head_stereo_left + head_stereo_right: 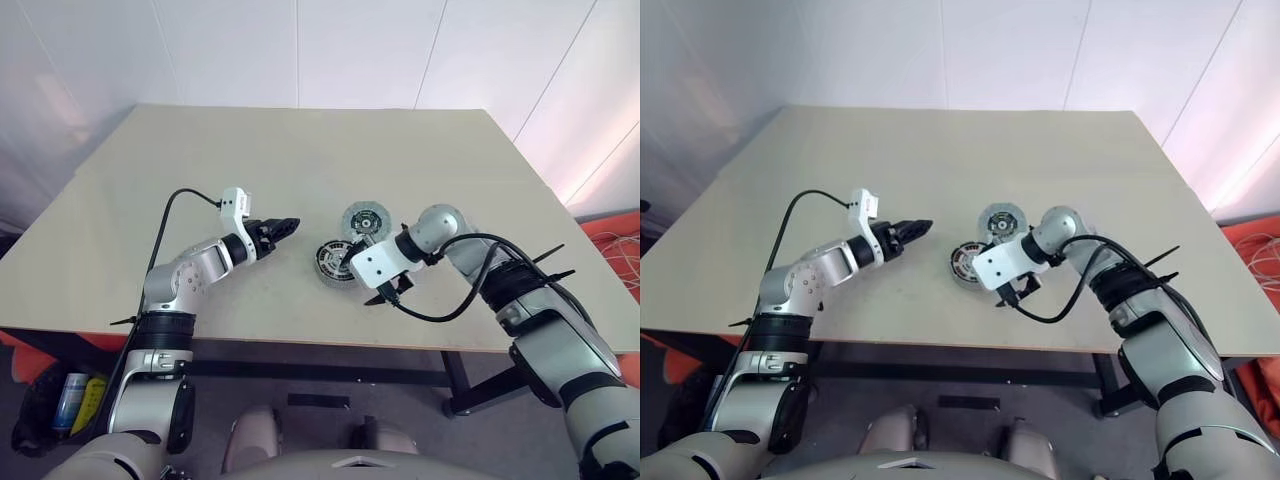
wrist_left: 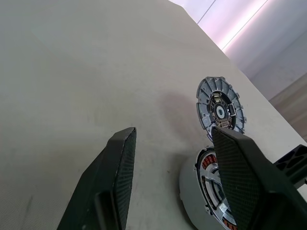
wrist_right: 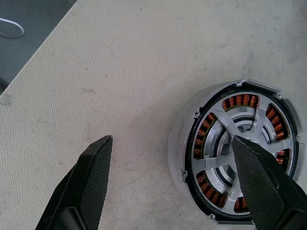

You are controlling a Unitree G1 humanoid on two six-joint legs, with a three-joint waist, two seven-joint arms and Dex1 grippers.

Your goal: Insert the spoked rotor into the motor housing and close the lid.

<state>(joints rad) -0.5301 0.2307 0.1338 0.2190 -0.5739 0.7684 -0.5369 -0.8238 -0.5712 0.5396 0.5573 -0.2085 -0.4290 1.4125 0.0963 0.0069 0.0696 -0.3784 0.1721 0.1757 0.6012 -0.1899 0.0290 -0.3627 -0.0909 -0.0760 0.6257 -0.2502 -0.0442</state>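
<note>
The spoked rotor [image 3: 219, 166] already sits inside the motor housing [image 1: 331, 262]: black rim inside the case wall, copper windings showing between the silver spokes. It looks flush, though seating depth can't be confirmed. The step in hand is probably the lid. The lid [image 2: 220, 111] stands open just beyond the housing, hinged to its rim. The right gripper [image 3: 171, 139] hangs over the housing, tilted steeply down, jaws spread wide and empty, one finger above the rotor and the other off the housing's side. The left gripper [image 2: 173, 129] sits to the housing's left, pointing at it nearly level, jaws partly apart and holding nothing. To do it well, the right arm should move from the housing to the lid and pinch it across the rim, not the hub. The open lid is raised off the table, so its edge is free to grip. It should swing the lid over on its hinge, then press it shut. The left gripper could brace the housing wall so it doesn't slide. Risk: a skewed lid jams on the rim or knocks the rotor off its seat.
</note>
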